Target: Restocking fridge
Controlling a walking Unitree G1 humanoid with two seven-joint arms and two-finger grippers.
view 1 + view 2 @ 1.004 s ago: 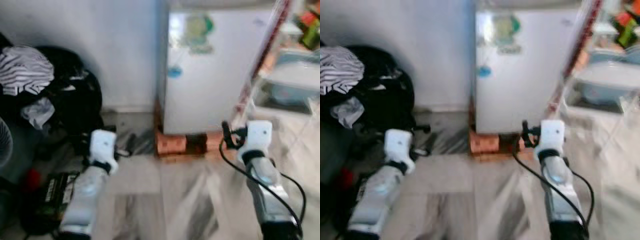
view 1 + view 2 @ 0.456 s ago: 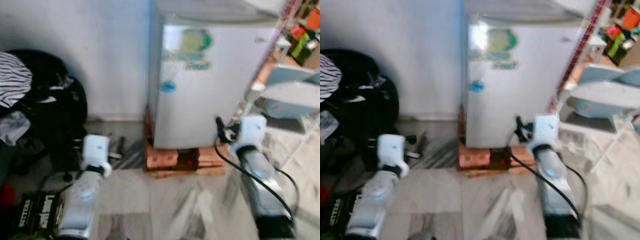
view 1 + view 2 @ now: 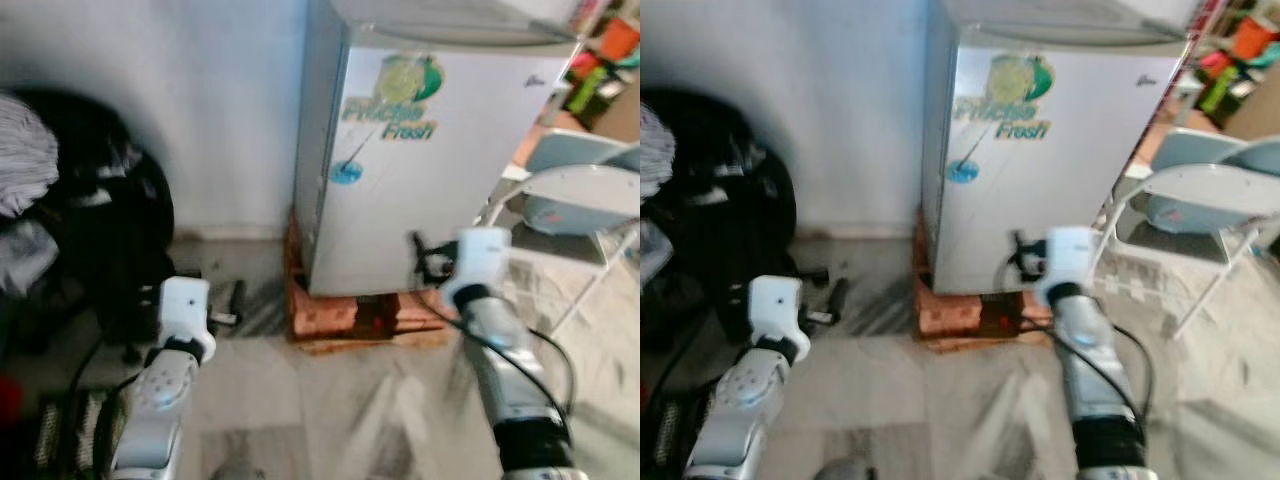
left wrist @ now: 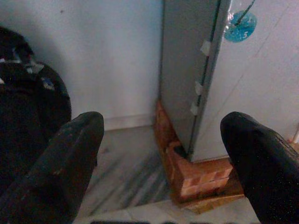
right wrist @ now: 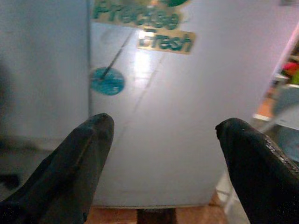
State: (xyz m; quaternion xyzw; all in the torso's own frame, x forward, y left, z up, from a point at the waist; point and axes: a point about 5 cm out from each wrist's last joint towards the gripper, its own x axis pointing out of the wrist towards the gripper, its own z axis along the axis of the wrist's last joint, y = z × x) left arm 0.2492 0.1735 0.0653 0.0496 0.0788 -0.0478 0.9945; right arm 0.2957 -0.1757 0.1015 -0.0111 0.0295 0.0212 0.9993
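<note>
A small silver fridge [image 3: 430, 170] stands against the wall with its door shut; the door carries a green "Precise Fresh" sticker [image 3: 390, 105] and a round blue sticker. The fridge rests on red bricks [image 3: 340, 315]. My right gripper [image 3: 425, 265] is held low in front of the door, close to its bottom edge, open and with nothing in it. In the right wrist view its fingers [image 5: 79, 158] frame the door. My left gripper [image 3: 228, 305] hovers over the floor to the left of the fridge, open and holding nothing; its wrist view looks at the fridge's left side [image 4: 187, 74].
A pile of black bags and clothes [image 3: 90, 220] lies at the left by the wall. A grey folding chair [image 3: 585, 195] stands right of the fridge, with a shelf of colourful items [image 3: 595, 60] behind it. Marble floor [image 3: 330, 410] stretches before me.
The whole picture has shifted and the fridge looks larger and sharper, so the camera has come closer. Both arms stay raised; the right gripper now sits nearer the door's lower edge.
</note>
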